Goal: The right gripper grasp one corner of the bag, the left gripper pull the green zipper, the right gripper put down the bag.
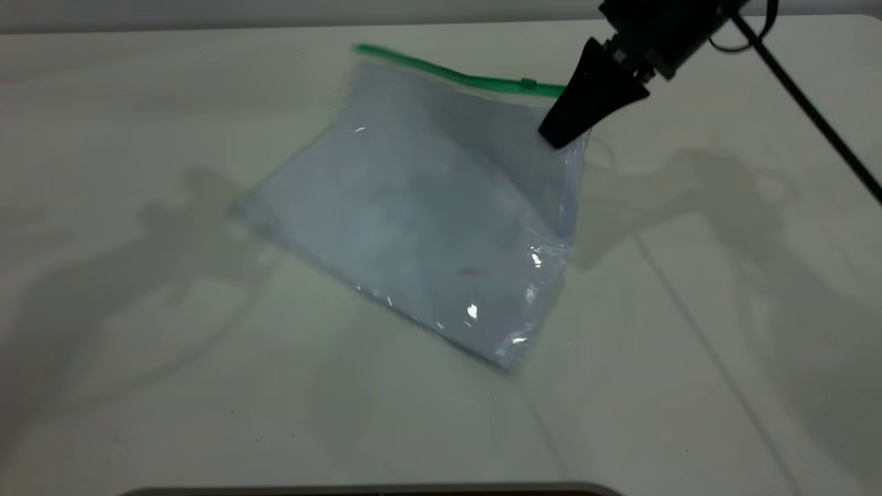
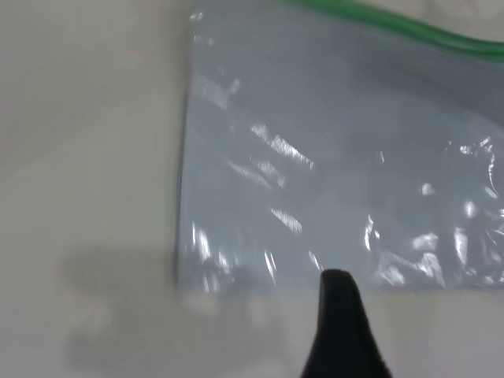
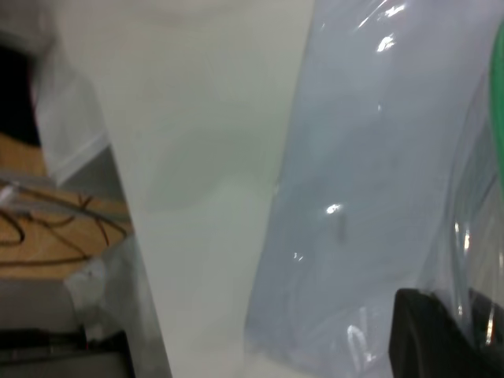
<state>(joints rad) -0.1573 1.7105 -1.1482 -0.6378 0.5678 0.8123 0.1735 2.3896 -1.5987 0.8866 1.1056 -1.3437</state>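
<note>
The bag (image 1: 427, 207) is a clear pouch with white sheets inside, and it hangs tilted above the table (image 1: 138, 344). Its low edge is near or on the surface. My right gripper (image 1: 561, 134) is shut on the upper right corner, just below the green zipper (image 1: 455, 74). The zipper's small slider tab (image 1: 528, 83) sits close to that corner. In the right wrist view the black jaws (image 3: 465, 327) pinch the film beside the green strip (image 3: 498, 87). My left gripper (image 2: 342, 331) is raised, apart from the bag (image 2: 331, 157), facing the edge opposite the zipper (image 2: 409, 27).
A black cable (image 1: 813, 117) runs down from the right arm at the far right. A dark rim (image 1: 372, 490) marks the table's near edge. Beyond the table's side, the right wrist view shows a wooden floor with loose wires (image 3: 47, 228).
</note>
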